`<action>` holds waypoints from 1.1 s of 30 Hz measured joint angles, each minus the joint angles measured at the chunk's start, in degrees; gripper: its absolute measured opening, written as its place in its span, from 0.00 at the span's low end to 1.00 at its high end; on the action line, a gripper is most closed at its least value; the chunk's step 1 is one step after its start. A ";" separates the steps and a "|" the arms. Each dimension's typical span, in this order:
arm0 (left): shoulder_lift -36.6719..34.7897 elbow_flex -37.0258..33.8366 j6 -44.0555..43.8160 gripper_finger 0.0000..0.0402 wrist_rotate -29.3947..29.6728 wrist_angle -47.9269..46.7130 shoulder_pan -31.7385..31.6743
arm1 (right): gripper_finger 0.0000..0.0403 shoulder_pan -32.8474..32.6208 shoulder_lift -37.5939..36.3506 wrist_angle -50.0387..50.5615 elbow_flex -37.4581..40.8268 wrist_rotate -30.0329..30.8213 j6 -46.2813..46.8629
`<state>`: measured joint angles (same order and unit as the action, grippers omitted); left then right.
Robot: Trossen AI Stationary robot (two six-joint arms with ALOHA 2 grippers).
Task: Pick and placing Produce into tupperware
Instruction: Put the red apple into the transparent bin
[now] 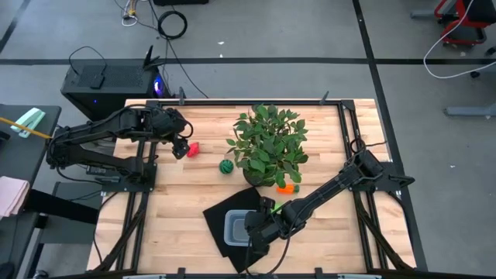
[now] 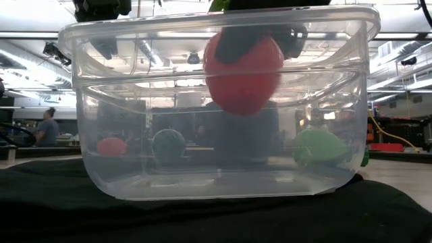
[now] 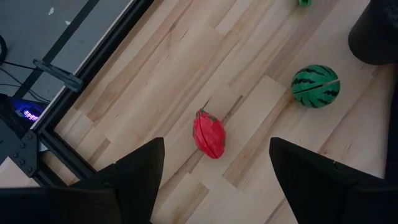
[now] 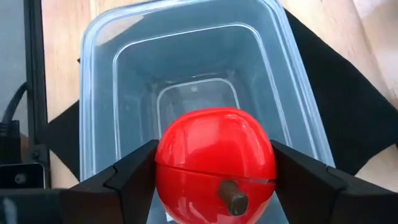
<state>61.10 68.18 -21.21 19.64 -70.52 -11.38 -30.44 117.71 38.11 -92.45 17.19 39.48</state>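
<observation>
My right gripper [image 1: 252,229] is shut on a round red toy fruit [image 4: 214,158] with a brown stem. It holds it inside the top of the clear tupperware [image 4: 93,37], which stands on a black mat [image 1: 219,211]. My left gripper [image 3: 216,149] is open and hovers above a second red produce piece [image 3: 209,134], which lies on the wood near the table's far left. The green striped ball [image 1: 225,166] lies by the plant pot. An orange piece [image 1: 287,187] lies in front of the pot. A light green piece [image 2: 320,147] shows through the tub wall. My right gripper pinches the round red fruit between its two fingers [image 4: 134,171], one on each opposite side [image 4: 165,162]. The fingers come from above, pointing down into the tub. The fruit is lifted clear of the tub's bottom [image 2: 243,71], with its stem [image 4: 231,196] turned up toward the wrist.
A big leafy potted plant [image 1: 267,143] stands mid-table, between the two arms, with its pot close to the striped ball and orange piece. Black frame rails [image 1: 139,167] run along the table's left and right sides. Bare wood [image 1: 174,209] lies left of the mat.
</observation>
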 joint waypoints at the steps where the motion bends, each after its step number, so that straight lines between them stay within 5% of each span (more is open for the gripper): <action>1: 0.00 0.00 0.00 0.74 0.02 0.00 0.00 | 0.69 -0.02 -0.01 -0.03 0.01 -0.13 0.17; 33: 0.00 0.00 -0.02 0.74 0.02 0.00 -0.02 | 0.69 0.70 2.60 1.51 -0.01 -1.76 5.40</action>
<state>61.10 68.18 -21.23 19.66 -70.52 -11.40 -29.73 120.31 39.62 -92.47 15.43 44.87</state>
